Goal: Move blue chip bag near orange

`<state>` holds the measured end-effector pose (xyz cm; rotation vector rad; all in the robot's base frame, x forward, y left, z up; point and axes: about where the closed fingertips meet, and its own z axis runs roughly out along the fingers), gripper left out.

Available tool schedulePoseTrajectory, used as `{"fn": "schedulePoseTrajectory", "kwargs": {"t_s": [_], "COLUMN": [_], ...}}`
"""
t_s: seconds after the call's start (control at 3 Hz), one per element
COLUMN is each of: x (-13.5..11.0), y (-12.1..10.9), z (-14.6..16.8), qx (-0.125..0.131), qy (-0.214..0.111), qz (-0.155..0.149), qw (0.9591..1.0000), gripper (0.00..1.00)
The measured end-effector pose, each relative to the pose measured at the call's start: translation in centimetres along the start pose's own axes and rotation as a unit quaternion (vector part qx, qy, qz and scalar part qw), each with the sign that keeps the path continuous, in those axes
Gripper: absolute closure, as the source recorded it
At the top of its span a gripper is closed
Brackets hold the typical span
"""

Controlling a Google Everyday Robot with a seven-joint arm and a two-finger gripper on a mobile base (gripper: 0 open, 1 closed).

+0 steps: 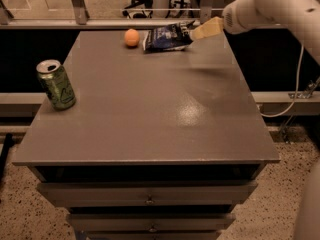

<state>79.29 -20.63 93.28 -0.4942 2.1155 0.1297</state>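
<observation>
Far edge of the grey surface (150,114), the gripper (196,32) sits at three o'clock of the blue chip bag (165,38), grip impossible to tell, orange (132,37) just beside at nine.

My feed is dim and warm-toned, with a brownish cast over everything. The light seems to come from above: the grey surface (125,144) carries a pale sheen right of its middle, and a faint, soft-edged shadow lies on its far right part below the arm (280,4). The end effector (196,33), up at the far right of the surface at the right end of the blue chip bag (165,38), shows pale tan and catches the light, as does the white arm. The orange (131,37) glows against the dull top, while the bag's face reads nearly black. The gaps on either side of the surface and the recess under its top sit in deep shadow.
</observation>
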Motion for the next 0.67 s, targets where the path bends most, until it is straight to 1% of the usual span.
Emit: {"fn": "schedulePoseTrajectory", "kwargs": {"t_s": [0.33,0.67], "x": [1.5,3.8], "y": [-2.1,-5.0], "z": [-5.8,-8.9], "qx": [-0.042,-0.028], "qy": [-0.031,-0.033], "qz": [-0.002,-0.019], "qw": [0.9986,0.9989], "gripper": [0.00,0.00]}}
